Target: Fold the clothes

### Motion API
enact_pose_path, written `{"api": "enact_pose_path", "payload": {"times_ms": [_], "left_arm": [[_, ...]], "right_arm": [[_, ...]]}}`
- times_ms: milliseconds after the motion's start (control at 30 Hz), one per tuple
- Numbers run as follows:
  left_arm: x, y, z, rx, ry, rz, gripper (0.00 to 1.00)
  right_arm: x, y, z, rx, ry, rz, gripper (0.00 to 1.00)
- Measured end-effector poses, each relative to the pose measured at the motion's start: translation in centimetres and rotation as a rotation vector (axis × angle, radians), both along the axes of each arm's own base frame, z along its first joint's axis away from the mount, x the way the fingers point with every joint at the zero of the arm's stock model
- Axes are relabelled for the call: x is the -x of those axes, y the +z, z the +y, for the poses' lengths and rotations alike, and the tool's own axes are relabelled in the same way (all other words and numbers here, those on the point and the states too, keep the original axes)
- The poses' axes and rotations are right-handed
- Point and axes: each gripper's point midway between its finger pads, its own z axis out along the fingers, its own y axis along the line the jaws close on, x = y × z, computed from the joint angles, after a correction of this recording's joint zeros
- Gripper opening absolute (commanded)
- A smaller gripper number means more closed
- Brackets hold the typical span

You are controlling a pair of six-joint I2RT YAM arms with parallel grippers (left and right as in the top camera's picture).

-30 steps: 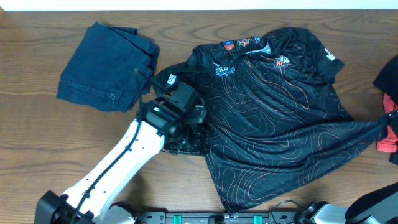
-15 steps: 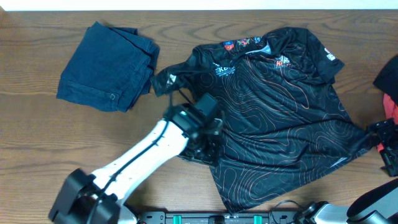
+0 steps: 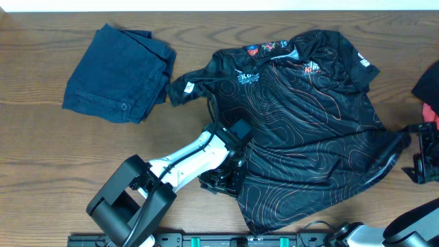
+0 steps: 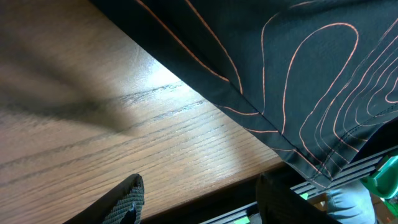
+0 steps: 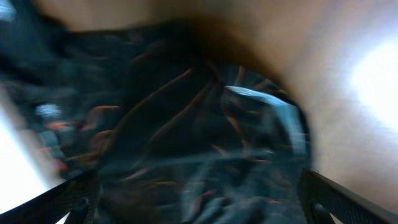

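The black jersey (image 3: pixel 302 130) with orange contour lines lies spread front-up on the table, collar at the back. My left gripper (image 3: pixel 223 180) sits at its lower left hem, near the front edge. In the left wrist view its fingers (image 4: pixel 200 185) are open with bare wood between them, and the jersey's hem (image 4: pixel 298 93) runs across the upper right. My right gripper (image 3: pixel 420 156) is at the far right, just beyond the jersey's lower right corner. The right wrist view is blurred. It shows the fingers (image 5: pixel 196 194) spread wide over the jersey cloth (image 5: pixel 186 124).
A folded navy denim garment (image 3: pixel 120 72) lies at the back left. A red garment (image 3: pixel 431 113) and a dark item (image 3: pixel 429 82) sit at the right edge. The table's front edge and a rail (image 4: pixel 348 186) lie close below the left gripper.
The right gripper let go of the stretched jersey corner, which is still raised off the table. The left arm swung right and toward the front along the jersey's left hem.
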Motion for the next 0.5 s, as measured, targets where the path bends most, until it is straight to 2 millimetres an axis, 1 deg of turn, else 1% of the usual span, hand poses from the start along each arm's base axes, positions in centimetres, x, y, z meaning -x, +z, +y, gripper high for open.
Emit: {"api": "enact_pose_path", "payload": {"times_ms": [100,233,267,333,400,433,500], "left_arm": [[0.0,0.0,0.0,0.000,-0.001,0.000,0.60],[0.0,0.0,0.0,0.000,-0.001,0.000,0.60],[0.0,0.0,0.0,-0.001,-0.001,0.000,0.60],[0.0,0.0,0.0,0.000,-0.001,0.000,0.60],[0.0,0.0,0.0,0.001,-0.001,0.000,0.61],[0.0,0.0,0.0,0.002,-0.001,-0.001,0.60],[-0.1,0.0,-0.1,0.007,-0.001,-0.007,0.60]], "right_arm": [[-0.9,0.7,-0.4,-0.035,-0.050,-0.067,0.99],[-1.2,1.4,-1.6,-0.071,-0.125,-0.132,0.98],[-1.2,1.6,-2.1,-0.070,-0.145,-0.146,0.95],[-1.3,2.0,-3.6,-0.048,-0.177,-0.189,0.92],[-1.1,2.3,-4.3,-0.041,-0.188,-0.218,0.85],[-1.1,2.4,-4.3,-0.035,-0.166,-0.229,0.80],[-1.1,2.4,-3.2,-0.033,-0.092,-0.235,0.78]]}}
